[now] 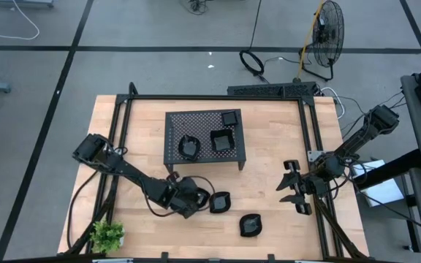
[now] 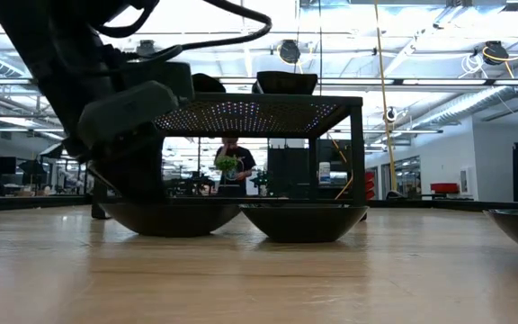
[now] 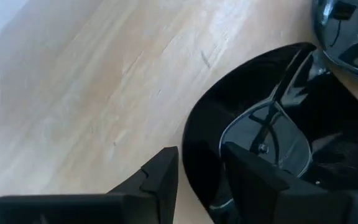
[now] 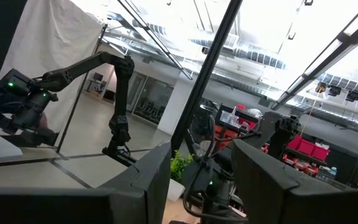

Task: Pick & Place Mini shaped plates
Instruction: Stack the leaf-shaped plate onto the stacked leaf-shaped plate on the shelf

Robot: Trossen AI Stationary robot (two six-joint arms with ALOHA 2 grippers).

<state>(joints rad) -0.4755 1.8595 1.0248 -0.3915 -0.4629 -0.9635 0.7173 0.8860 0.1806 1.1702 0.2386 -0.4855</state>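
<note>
Left gripper [image 3: 201,180] low over near-left table, fingers straddling rim of plate [image 3: 272,124], not clamped yet. Right gripper [image 1: 292,188] idle far right, fingers spread, empty. Three plates on rack [image 1: 203,136]; three on table: gripped one, neighbour [image 1: 220,202], third [image 1: 251,225]. Roughly half done. Left fingertips hidden from above.

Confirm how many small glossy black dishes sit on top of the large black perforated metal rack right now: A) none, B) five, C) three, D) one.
C: the high view shows three small dishes on the perforated rack.
</note>
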